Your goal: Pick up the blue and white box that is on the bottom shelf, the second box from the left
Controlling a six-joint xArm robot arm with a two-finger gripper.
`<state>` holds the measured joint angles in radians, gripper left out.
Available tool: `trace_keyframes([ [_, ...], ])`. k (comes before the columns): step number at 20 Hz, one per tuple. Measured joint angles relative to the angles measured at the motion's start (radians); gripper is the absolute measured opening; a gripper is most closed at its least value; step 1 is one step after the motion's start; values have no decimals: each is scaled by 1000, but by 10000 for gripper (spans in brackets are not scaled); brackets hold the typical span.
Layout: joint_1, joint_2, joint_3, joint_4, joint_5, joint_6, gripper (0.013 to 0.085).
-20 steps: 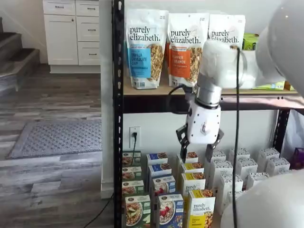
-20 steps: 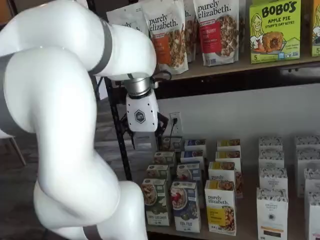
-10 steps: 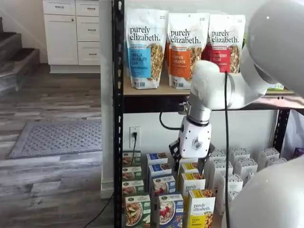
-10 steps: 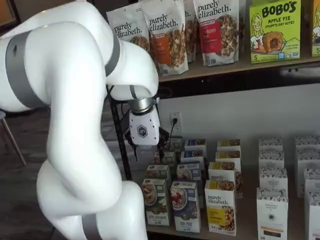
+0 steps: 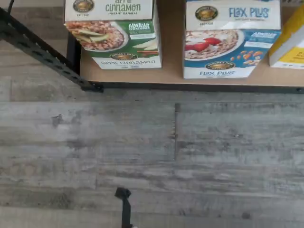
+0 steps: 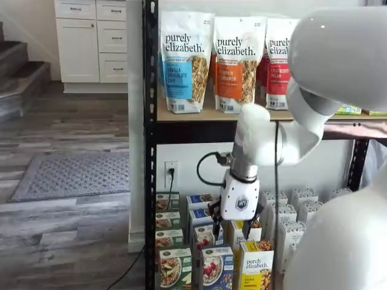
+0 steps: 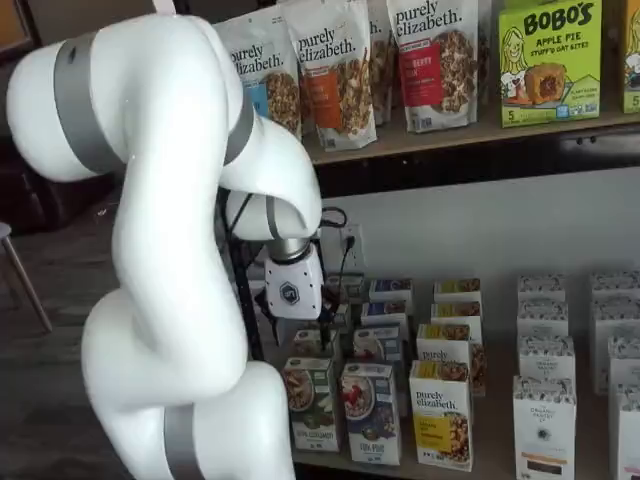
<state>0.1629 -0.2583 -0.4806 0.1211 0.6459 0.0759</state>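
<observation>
The blue and white box [image 5: 232, 40] stands at the front of the bottom shelf [image 5: 171, 78], with a pictured bowl of cereal and red berries on it. Both shelf views show it too, at the front of its row [image 6: 216, 269] [image 7: 372, 412]. My gripper [image 6: 236, 225] [image 7: 298, 328] hangs upright above and in front of that front row, over the floor before the shelf. Its two black fingers are spread with a plain gap and nothing between them. It touches no box.
A green-and-white carton [image 5: 111, 33] stands left of the blue box and a yellow-and-white carton [image 5: 289, 42] right of it. A black steel post [image 6: 150, 145] rises at the left. Granola bags [image 6: 184, 60] fill the upper tier. White cartons [image 7: 545, 400] stand further right. Grey plank floor [image 5: 142, 156] lies in front.
The arm has brought the gripper down and leftward, from just below the upper tier to a spot in front of the rows of small cartons. The fingers have stayed spread.
</observation>
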Motion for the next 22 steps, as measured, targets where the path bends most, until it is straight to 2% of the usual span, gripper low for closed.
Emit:
trace_keyframes([
  [5,14,128,-14,35,-126,-26,850],
  [9,-4,221,-63,89,-137,-91,850],
  [16,-43,356,-150,98,-157,-141,850],
  [22,-45,434,-199,83,-189,-133,850],
])
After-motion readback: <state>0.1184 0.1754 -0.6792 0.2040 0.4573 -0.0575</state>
